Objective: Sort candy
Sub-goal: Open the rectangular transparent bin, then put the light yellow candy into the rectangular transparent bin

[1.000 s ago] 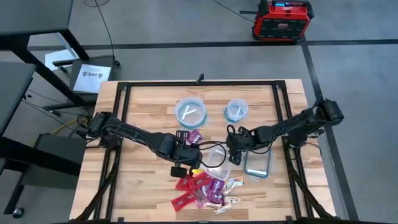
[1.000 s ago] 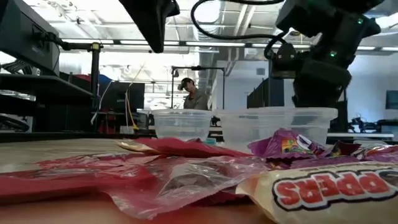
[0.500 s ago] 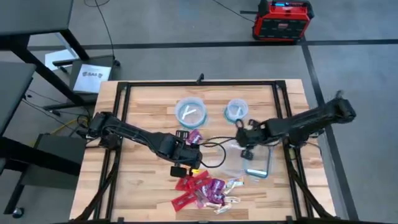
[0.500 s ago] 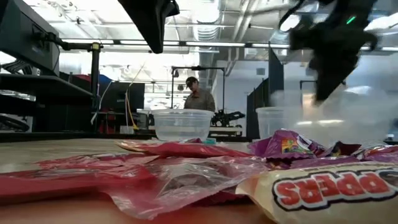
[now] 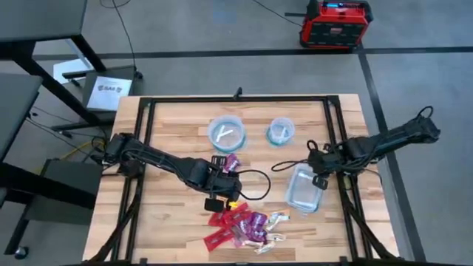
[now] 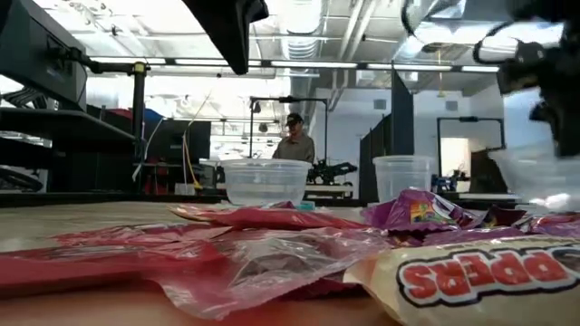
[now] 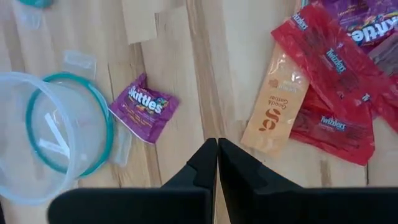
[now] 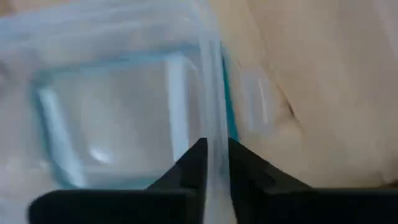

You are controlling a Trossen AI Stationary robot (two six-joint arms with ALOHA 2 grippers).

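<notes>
The candy (image 5: 247,225) lies in a heap of red, purple and whitish wrappers near the table's front edge, filling the low view's foreground (image 6: 272,244). One purple pack (image 7: 143,107) lies apart beside the big bowl. An orange pack (image 7: 277,112) sits at the heap's edge. My left gripper (image 5: 230,183) hangs shut and empty above bare wood between them (image 7: 216,152). My right gripper (image 5: 318,176) is shut on the clear rectangular tub (image 5: 304,188) at the table's right. My right gripper holds the tub's side wall at the rim (image 8: 212,93), one finger inside the tub and one outside. The fingers come from above, pointing down into it. In the high view the hold is on the tub's right side, toward its far end (image 5: 316,177). Whether the tub's bottom rests on the table cannot be told.
A large clear round bowl (image 5: 228,134) with whitish pieces inside and a smaller one (image 5: 281,131) stand at the far middle. A black frame (image 5: 148,111) borders the table. Bare wood lies left of the heap. A person (image 6: 292,145) stands in the room beyond.
My right gripper has swung from the table's middle toward its right edge, keeping its hold on the clear tub. The tub has travelled with it from beside the candy heap to the right side. The left arm has kept still.
</notes>
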